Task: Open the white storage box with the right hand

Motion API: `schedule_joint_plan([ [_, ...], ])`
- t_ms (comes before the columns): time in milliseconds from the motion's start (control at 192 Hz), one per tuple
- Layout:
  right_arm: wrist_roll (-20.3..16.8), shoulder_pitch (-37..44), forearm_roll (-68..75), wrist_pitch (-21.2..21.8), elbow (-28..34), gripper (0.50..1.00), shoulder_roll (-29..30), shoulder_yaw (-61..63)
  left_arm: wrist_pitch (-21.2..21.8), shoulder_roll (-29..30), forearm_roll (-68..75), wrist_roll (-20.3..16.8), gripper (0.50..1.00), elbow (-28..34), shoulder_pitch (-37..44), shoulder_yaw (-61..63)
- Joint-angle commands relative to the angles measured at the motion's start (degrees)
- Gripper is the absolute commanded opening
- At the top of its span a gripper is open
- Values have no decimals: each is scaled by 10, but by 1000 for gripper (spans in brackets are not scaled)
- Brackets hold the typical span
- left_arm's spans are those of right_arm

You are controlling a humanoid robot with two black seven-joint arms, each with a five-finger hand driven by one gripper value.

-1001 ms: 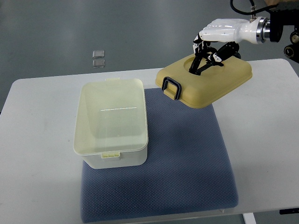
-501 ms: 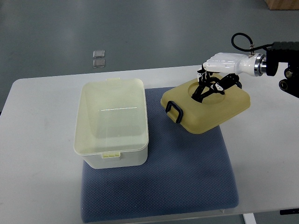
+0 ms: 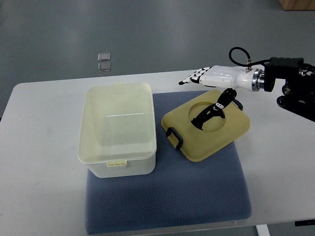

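1. Box [image 3: 118,130] at 9 o'clock, open, resting on the left of the blue mat [image 3: 197,196]; interior looks empty.
2. Lid [image 3: 205,125] lies flat on the mat at 3 o'clock of the box, just beside it, black latch [image 3: 174,137] toward the box.
3. Right hand [image 3: 212,77] enters from 3 o'clock, fingers [image 3: 193,78] stretched out and held together, gripping nothing; thumb [image 3: 224,100] reaches down by the lid's central handle [image 3: 206,117].
4. Step judged: release and withdraw. Lift the thumb clear of the handle first, then retreat toward 3 o'clock, so the lid does not drag.
5. Surroundings: white table [image 3: 39,162]; two small clear items [image 3: 104,61] on the floor at 12 o'clock, close together. Nothing blocks the retreat.
6. Left arm not visible.
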Motion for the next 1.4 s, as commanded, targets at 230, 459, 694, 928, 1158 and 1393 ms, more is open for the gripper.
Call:
schedule_joint_plan([
  [230,43,16,91,83,-1,944,-9,36,0,0,0,0,1000,0,0,0],
  [459,-33,9,321,270,-62,944,1,123,0,0,0,0,1000,0,0,0],
  [694,-198,-25,692,296,-145,944,40,133,0,0,0,0,1000,0,0,0],
  [928,-345,-66,1048,282,-192,944,79,133,0,0,0,0,1000,0,0,0],
  [1158,-338,-67,1088,225,-192,944,96,133,0,0,0,0,1000,0,0,0],
  [1393,-338,-69,1086,225,-191,944,111,133,0,0,0,0,1000,0,0,0],
])
